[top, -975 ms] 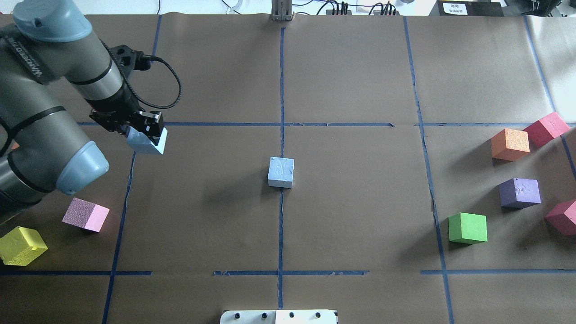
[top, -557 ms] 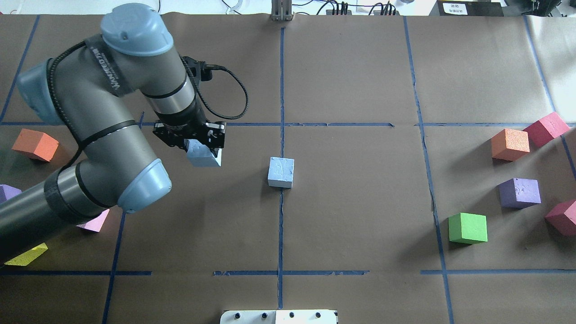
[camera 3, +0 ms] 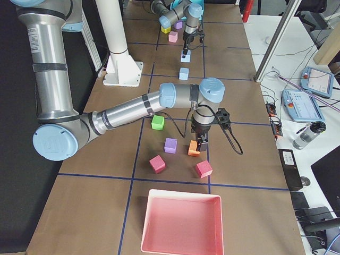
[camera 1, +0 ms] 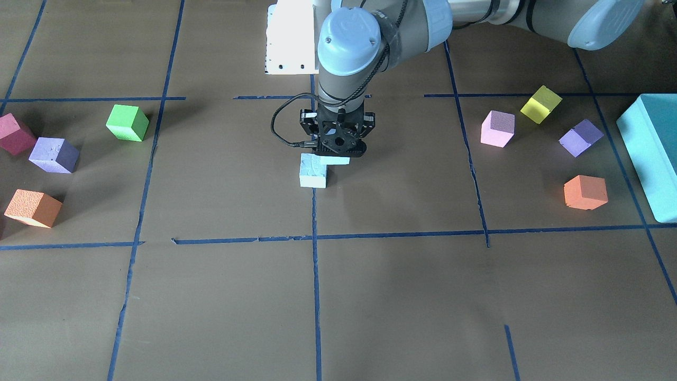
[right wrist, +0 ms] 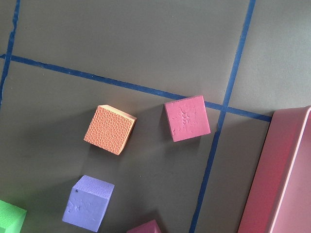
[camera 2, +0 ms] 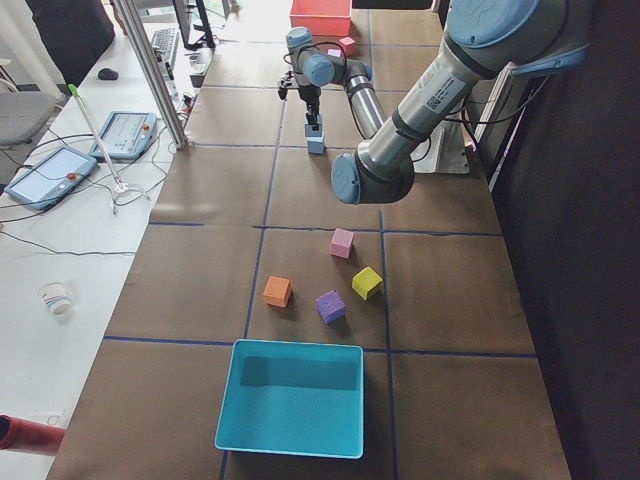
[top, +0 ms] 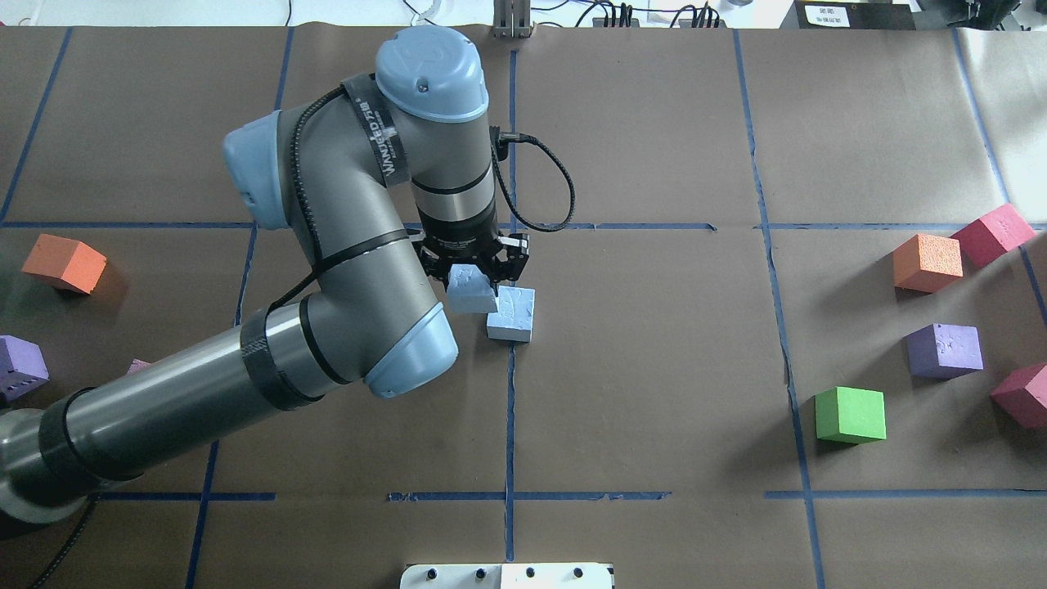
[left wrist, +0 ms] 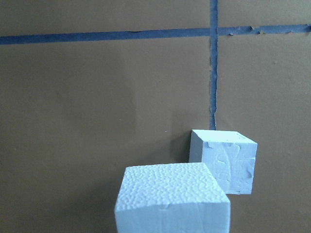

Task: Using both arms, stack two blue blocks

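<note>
My left gripper (top: 475,276) is shut on one blue block (top: 468,296) and holds it in the air, just left of and above the second blue block (top: 512,316), which rests at the table's centre on the blue tape line. The left wrist view shows the held block (left wrist: 172,199) low in front and the resting block (left wrist: 223,160) beyond it, a little to the right. The front view shows the gripper (camera 1: 338,145) over both. My right gripper (camera 3: 200,142) hovers near an orange cube (camera 3: 193,149); I cannot tell whether it is open or shut.
On the right lie an orange cube (top: 927,262), two red cubes (top: 992,233), a purple cube (top: 945,350) and a green cube (top: 851,415). On the left are an orange cube (top: 64,263) and a purple cube (top: 20,368). A turquoise tray (camera 2: 290,440) and a red tray (camera 3: 180,241) stand at the table's ends.
My left arm has swung right from the table's left side, carrying the blue block to beside the centre block. The centre block has not moved.
</note>
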